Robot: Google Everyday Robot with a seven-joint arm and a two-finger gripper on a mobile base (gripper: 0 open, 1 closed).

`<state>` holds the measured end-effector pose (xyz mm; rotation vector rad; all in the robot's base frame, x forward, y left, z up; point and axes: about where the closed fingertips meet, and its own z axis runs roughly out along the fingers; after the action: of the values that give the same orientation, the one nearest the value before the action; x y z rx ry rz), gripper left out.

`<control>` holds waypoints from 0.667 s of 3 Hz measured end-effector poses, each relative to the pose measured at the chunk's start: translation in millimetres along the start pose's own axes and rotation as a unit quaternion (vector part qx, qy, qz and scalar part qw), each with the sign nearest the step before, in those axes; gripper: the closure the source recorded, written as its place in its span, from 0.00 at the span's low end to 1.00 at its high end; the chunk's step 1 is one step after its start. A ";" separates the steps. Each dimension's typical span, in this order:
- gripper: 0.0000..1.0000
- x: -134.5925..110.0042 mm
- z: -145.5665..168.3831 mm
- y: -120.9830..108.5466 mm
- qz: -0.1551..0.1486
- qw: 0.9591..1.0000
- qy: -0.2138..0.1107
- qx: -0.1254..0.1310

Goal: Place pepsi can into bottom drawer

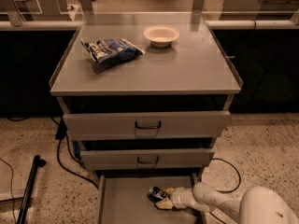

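The bottom drawer [125,200] is pulled out below the two upper drawers, its flat grey floor showing. The pepsi can [155,194], small and blue, lies on its side on the drawer floor toward the right. My gripper [162,198] reaches in from the lower right on a white arm and is around the can, fingers [164,205] closed on it, low over the drawer floor.
On the cabinet top [196,73] lie a blue chip bag [111,49] and a pale bowl [161,34]. The middle drawer [147,158] and top drawer [147,124] stick out slightly. Black cables [65,162] and a dark pole [29,190] are on the floor at left.
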<state>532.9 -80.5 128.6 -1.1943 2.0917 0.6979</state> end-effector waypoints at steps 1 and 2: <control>0.82 -0.1 0.1 -0.5 0.000 1.000 0.000 0.000; 0.59 -0.2 0.2 -0.5 0.000 1.000 0.000 0.000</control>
<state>533.4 -80.5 128.5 -1.1947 2.0912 0.6989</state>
